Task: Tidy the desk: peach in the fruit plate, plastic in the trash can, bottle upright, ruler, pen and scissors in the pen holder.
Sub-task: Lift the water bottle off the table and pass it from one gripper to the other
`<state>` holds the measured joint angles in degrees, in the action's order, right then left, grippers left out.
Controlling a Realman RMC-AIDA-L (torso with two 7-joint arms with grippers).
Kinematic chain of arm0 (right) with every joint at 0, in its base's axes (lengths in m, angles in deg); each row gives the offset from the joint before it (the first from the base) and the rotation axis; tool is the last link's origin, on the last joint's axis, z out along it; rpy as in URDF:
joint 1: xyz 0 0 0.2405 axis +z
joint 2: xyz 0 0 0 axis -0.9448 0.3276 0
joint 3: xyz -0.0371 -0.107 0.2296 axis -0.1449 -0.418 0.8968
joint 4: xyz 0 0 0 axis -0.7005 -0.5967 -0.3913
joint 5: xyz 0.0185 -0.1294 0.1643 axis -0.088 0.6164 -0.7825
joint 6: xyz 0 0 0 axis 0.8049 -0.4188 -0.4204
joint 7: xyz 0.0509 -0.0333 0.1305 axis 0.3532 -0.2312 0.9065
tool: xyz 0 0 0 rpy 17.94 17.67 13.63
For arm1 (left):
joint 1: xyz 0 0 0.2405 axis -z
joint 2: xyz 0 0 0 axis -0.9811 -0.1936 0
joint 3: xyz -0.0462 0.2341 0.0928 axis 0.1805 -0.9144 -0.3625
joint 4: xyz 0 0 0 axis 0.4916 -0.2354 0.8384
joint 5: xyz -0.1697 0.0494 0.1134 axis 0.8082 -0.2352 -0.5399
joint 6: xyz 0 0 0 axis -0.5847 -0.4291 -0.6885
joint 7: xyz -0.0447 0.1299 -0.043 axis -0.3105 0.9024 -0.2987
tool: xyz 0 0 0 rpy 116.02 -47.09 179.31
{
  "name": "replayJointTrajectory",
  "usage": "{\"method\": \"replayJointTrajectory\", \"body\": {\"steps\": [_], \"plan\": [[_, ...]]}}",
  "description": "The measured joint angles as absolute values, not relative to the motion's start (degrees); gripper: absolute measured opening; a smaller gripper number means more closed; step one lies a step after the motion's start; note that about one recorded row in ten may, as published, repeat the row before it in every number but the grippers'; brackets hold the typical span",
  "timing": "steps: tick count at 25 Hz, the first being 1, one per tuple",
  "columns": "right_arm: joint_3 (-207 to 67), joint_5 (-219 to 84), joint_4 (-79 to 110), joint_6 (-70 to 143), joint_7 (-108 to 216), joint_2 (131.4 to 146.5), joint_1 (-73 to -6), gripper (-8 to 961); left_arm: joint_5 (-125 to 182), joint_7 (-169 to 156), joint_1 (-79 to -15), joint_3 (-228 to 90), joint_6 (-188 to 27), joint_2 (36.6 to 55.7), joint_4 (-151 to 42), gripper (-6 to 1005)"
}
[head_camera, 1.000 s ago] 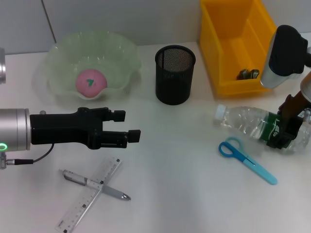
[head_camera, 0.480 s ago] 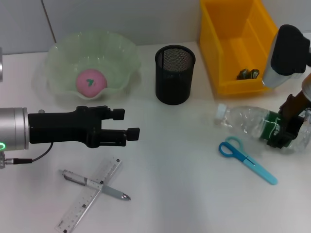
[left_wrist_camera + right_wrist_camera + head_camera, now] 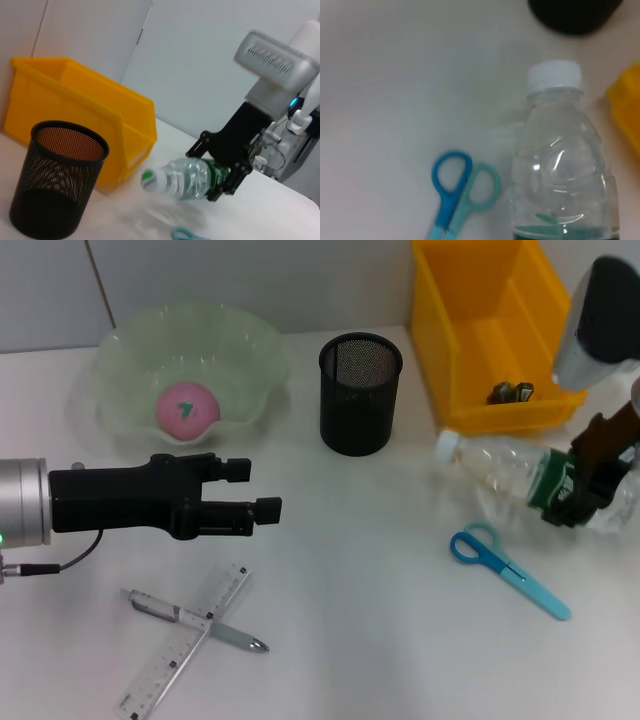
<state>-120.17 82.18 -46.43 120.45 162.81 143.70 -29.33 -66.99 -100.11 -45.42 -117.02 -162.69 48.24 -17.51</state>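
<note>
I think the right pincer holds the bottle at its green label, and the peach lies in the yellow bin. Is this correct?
Not fully. The right pincer does hold the bottle at its green label, but the peach lies in the pale green fruit plate, not the yellow bin. The head view shows this.

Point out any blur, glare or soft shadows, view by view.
Head view: even light, faint shadows under the left gripper, slight smear on the bottle held by the right gripper. Left wrist view: bottle cap end motion-blurred, pen holder sharp. Right wrist view: soft focus overall, glints on the bottle, scissors fuzzy.
</note>
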Motion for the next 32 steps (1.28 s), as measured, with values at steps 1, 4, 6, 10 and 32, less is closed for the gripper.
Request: {"method": "replayJointTrajectory", "body": {"steps": [1, 4, 6, 10, 32], "plan": [[-119.73, 81.17, -48.08, 121.38, 162.69, 143.64, -29.61, 688, -66.98, -100.03, -45.41, -116.92, -162.73, 48.28, -17.51, 864], [-117.47, 76.22, -54.4, 125.61, 162.4, 143.3, -30.95, 688, -66.98, -99.86, -45.29, -116.66, -162.78, 48.43, -17.51, 864], [-116.81, 75.11, -55.58, 126.36, 162.37, 143.25, -31.22, 689, -66.92, -99.91, -45.18, -116.31, -162.84, 48.49, -17.51, 864], [-112.61, 67.93, -58.91, 128.74, 160.69, 143.12, -32.69, 689, -65.58, -100.07, -45.2, -114.03, -163.06, 48.55, -17.84, 864], [-105.12, 26.62, -33.29, 126.0, 134.91, 144.97, -38.14, 691, -40.24, -92.24, -46.67, -112.63, -168.64, 49.89, -27.95, 863]]}}
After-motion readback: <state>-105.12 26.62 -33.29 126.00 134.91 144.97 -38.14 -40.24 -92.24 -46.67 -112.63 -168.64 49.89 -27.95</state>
